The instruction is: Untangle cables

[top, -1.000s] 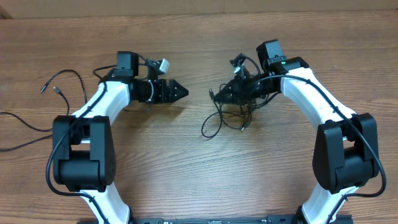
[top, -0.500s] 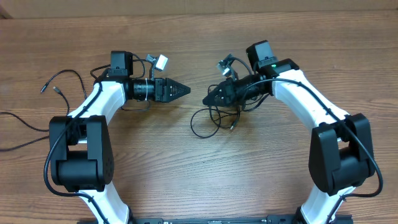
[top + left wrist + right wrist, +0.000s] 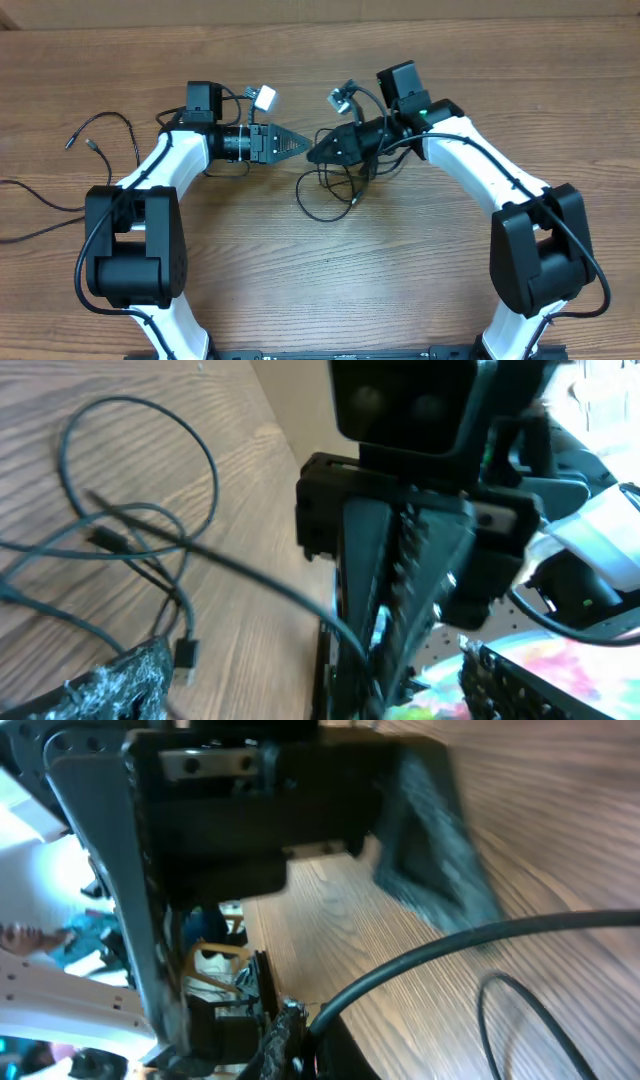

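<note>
Left fingers [image 3: 290, 145] spread; right fingers [image 3: 326, 150] clamped, tips facing.

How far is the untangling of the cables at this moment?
Looks done: one cable lies apart at the left. In hand: the right gripper is shut on the tangle, and the open left gripper faces it. Left: its loops are crossed.

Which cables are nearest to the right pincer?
The tangled loops in the middle, just beneath the right pincer; the other cables lie far to the left.

Bright even light overhead, soft shadows, wrist views blurred — close parts unfocused
</note>
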Available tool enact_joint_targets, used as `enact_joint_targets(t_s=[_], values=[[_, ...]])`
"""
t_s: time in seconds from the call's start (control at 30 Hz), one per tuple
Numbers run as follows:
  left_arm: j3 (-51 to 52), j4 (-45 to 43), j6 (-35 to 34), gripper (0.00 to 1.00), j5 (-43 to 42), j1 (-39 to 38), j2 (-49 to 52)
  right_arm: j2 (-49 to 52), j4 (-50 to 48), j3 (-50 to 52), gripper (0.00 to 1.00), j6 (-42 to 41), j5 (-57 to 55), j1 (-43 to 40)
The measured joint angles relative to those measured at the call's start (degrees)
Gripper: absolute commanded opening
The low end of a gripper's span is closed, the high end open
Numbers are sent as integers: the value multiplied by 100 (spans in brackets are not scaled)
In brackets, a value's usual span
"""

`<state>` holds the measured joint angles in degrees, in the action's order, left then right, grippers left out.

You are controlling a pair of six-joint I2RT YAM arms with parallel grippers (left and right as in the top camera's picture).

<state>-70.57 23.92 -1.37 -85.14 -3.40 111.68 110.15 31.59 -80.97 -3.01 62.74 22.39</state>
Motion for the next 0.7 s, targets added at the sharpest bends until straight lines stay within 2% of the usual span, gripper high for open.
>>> enact_joint_targets(t_s=[0.3, 0.5, 0.7], values=[[0, -136, -181, 81, -111, -50, 0, 0, -439, 0, 4, 7, -35, 190], [0, -151, -190, 80, -181, -50, 0, 0, 96, 0, 4, 295, -42, 278], [0, -149, -208, 74, -133, -50, 0, 0, 358, 0, 4, 601, 7, 376]])
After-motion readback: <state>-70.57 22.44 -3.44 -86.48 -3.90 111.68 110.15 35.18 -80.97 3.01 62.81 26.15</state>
